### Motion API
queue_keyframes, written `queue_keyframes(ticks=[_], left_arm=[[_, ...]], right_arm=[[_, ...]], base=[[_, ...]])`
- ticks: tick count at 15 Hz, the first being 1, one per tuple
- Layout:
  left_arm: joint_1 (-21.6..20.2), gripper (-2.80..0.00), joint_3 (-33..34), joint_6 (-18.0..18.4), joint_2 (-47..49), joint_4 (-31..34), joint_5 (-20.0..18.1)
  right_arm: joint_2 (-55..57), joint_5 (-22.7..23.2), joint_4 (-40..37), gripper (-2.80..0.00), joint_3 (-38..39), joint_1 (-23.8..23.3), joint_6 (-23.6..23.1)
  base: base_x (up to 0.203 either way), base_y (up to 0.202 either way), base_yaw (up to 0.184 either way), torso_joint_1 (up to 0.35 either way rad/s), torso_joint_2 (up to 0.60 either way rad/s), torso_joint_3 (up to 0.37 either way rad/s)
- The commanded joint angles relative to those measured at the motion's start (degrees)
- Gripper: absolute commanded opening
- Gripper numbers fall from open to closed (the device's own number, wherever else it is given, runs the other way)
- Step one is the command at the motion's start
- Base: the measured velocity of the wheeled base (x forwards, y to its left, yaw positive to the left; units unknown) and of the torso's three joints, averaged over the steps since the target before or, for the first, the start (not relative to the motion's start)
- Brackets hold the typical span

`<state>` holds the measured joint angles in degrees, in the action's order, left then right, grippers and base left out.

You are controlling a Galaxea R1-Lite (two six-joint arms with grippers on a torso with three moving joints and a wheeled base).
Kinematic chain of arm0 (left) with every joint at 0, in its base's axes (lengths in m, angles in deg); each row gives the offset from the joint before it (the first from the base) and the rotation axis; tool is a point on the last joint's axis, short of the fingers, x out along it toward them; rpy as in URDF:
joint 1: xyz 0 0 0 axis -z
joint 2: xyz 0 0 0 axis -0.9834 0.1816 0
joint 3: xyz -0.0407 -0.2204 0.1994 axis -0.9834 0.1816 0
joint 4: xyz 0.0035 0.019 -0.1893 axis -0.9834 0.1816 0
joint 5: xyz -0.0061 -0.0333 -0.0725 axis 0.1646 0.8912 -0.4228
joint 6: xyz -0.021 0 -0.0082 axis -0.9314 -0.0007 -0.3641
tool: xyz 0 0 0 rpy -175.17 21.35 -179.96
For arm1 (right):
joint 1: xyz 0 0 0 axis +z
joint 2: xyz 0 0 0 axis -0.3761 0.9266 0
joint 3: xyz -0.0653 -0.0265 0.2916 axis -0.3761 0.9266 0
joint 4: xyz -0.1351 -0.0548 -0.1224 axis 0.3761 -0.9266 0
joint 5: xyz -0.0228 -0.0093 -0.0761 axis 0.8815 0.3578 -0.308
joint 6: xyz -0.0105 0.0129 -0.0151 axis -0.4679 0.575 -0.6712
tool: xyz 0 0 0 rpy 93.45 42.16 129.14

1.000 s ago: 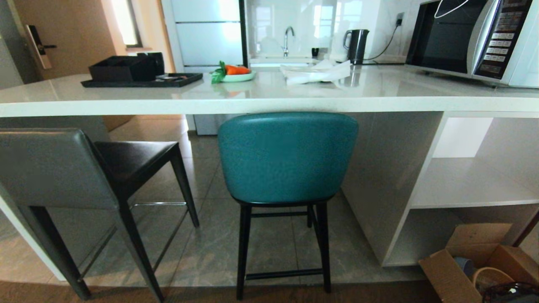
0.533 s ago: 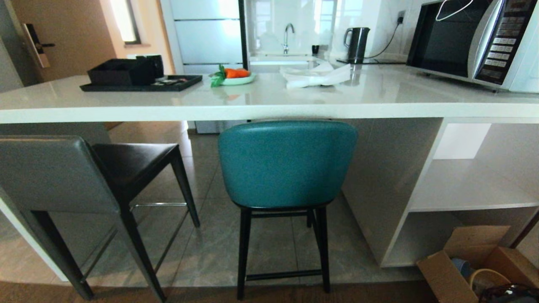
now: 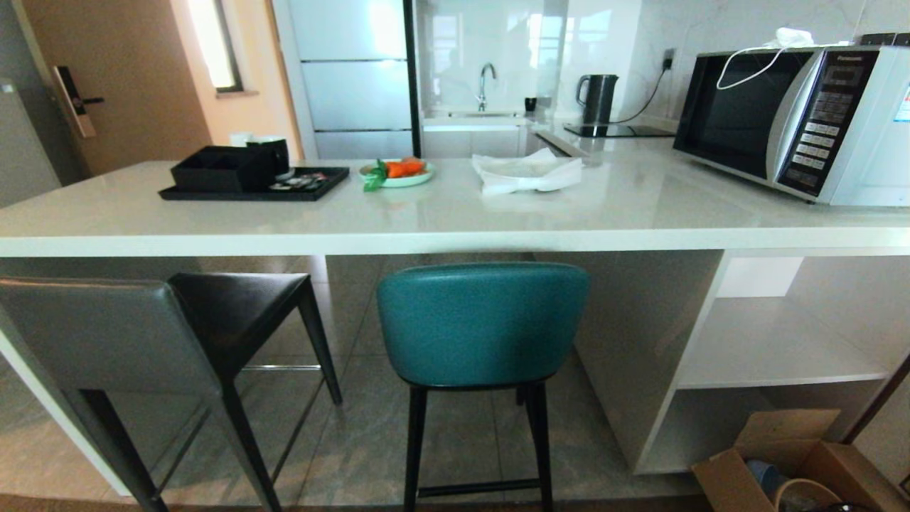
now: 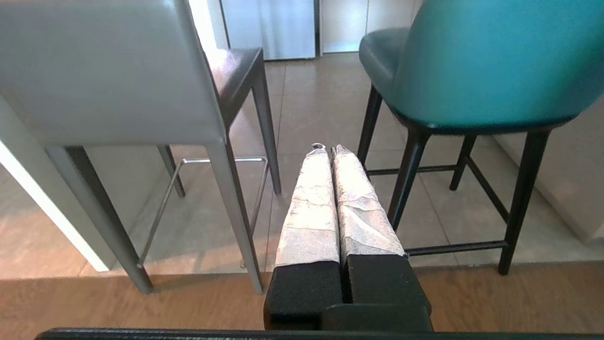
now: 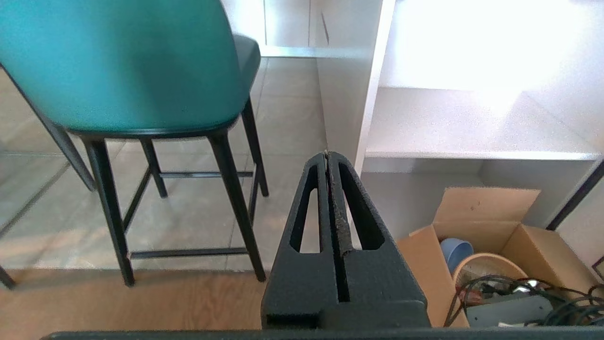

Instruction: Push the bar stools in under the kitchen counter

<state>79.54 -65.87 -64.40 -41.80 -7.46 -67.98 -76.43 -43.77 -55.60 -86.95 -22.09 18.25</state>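
Note:
The teal bar stool (image 3: 483, 323) stands straight ahead, its curved back just below the white kitchen counter (image 3: 455, 235) edge. The grey bar stool (image 3: 106, 341) stands to the left, turned at an angle, its dark seat (image 3: 238, 306) reaching under the slab. Neither arm shows in the head view. My left gripper (image 4: 329, 148) is shut and empty, low in the gap between the grey stool (image 4: 113, 71) and the teal stool (image 4: 490, 61), touching neither. My right gripper (image 5: 327, 154) is shut and empty, to the right of the teal stool (image 5: 122, 61), near the counter's white side panel (image 5: 349, 94).
On the counter sit a black tray (image 3: 256, 186), a plate of carrots (image 3: 397, 173), a white cloth (image 3: 527, 174) and a microwave (image 3: 796, 121). Open white shelves (image 3: 775, 355) are at the right. An open cardboard box (image 3: 789, 462) with clutter sits on the floor below.
The whole head view has shifted: the counter and both stools sit lower in the picture and look a little smaller, with more of the counter top and microwave showing. The stools keep their places.

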Motion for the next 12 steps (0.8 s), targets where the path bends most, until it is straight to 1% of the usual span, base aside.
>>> queue_keyframes(ticks=[1, 3, 4, 12], left_arm=[[0.0, -2.8, 0.1, 0.0, 0.1, 0.1, 0.0], [0.0, -2.8, 0.1, 0.0, 0.1, 0.0, 0.0], [0.0, -2.8, 0.1, 0.0, 0.1, 0.1, 0.0], [0.0, -2.8, 0.1, 0.0, 0.1, 0.1, 0.0]], right_arm=[[0.1, 0.0, 0.0, -2.8, 0.3, 0.0, -0.1], [0.1, 0.0, 0.0, -2.8, 0.3, 0.0, -0.1], [0.1, 0.0, 0.0, -2.8, 0.3, 0.0, -0.1], [0.1, 0.0, 0.1, -2.8, 0.3, 0.0, 0.1]], base=[[0.0, 0.0, 0.0, 0.196, -0.48, -0.284], [0.0, 0.0, 0.0, 0.166, -0.42, -0.236], [0.0, 0.0, 0.0, 0.085, -0.19, -0.106], [0.0, 0.0, 0.0, 0.013, -0.03, -0.015]])
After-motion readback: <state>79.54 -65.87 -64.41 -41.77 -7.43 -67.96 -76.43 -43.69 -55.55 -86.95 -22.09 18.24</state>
